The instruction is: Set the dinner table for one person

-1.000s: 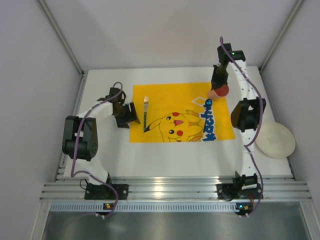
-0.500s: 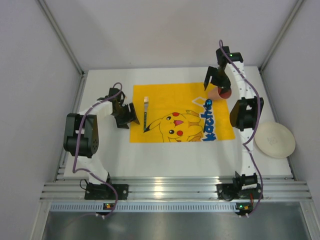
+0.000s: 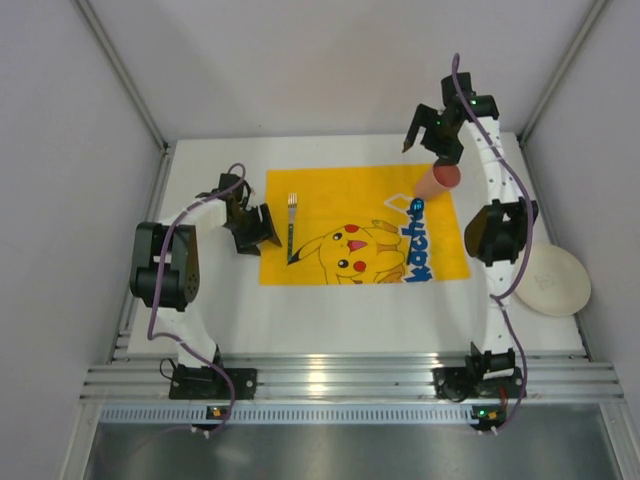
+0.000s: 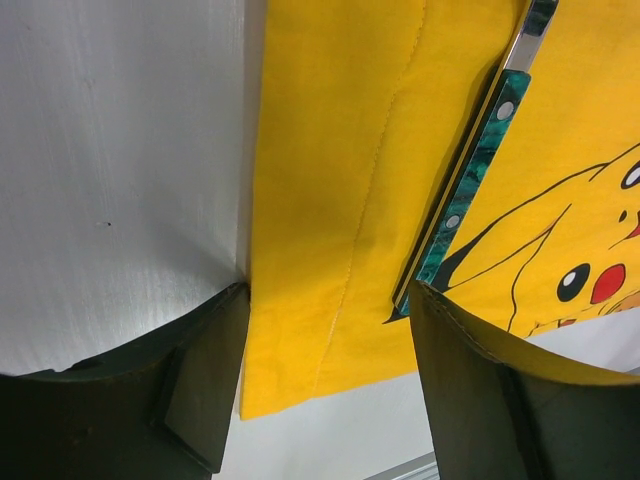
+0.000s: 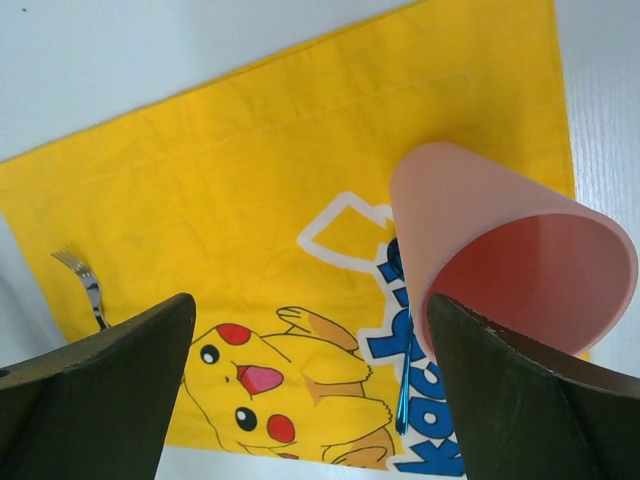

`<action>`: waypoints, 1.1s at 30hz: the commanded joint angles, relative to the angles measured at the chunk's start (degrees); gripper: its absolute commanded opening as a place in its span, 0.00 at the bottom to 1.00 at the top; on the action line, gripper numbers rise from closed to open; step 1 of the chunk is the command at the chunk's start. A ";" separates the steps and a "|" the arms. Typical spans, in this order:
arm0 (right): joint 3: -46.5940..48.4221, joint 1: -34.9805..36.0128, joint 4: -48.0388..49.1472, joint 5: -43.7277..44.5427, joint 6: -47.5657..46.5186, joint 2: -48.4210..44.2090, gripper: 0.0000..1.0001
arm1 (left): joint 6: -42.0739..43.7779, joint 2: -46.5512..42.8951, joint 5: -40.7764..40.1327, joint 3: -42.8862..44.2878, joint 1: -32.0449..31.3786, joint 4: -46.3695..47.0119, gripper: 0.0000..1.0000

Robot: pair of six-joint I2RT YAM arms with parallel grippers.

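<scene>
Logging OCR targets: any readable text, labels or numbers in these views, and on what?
"kachu": blue white-edged letters on the yellow cloth, right side, running sideways.
Faint mark on the white plate: too small to read.
Nothing else readable.

Matt yellow cloth (image 5: 250, 170), smooth pink plastic cup (image 5: 470, 220), shiny metal fork (image 3: 291, 225), white matt dinner table (image 3: 330, 305)

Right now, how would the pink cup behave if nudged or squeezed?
The pink cup looks thin-walled plastic, so probably light and easily shifted by a nudge. Its round, tapered wall suggests it would roll in a curve. The yellow cloth under it may limit sliding.
</scene>
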 commanded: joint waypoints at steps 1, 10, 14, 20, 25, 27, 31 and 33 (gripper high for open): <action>1.73 0.69 2.53 -1.75 0.77 -3.43 1.00 | 0.39 0.64 0.57 1.76 0.37 1.60 0.70; -1.00 2.18 5.16 -3.16 0.07 -4.31 1.00 | 0.74 0.02 0.22 1.84 0.37 0.89 0.69; -2.41 2.45 7.09 -3.86 -0.28 -4.93 1.00 | 0.74 -0.33 0.22 1.76 0.29 0.63 0.69; -3.28 2.54 8.24 -3.51 -0.81 -5.72 1.00 | 0.92 -1.12 0.22 1.76 0.29 0.10 0.68; -4.78 2.54 8.50 -2.81 -1.60 -6.77 1.00 | 1.09 -1.38 -0.04 1.93 0.29 -0.25 0.68; -5.13 2.54 8.42 -2.46 -2.04 -6.95 1.00 | 1.18 -1.30 0.05 2.28 0.29 -0.60 0.68; -5.75 2.62 8.59 -1.84 -2.66 -7.83 1.00 | 1.27 -1.38 0.04 2.81 0.29 -1.04 0.68; -5.66 2.54 9.11 0.26 -3.45 -8.88 1.00 | 1.27 -1.74 -0.13 3.25 0.20 -1.21 0.68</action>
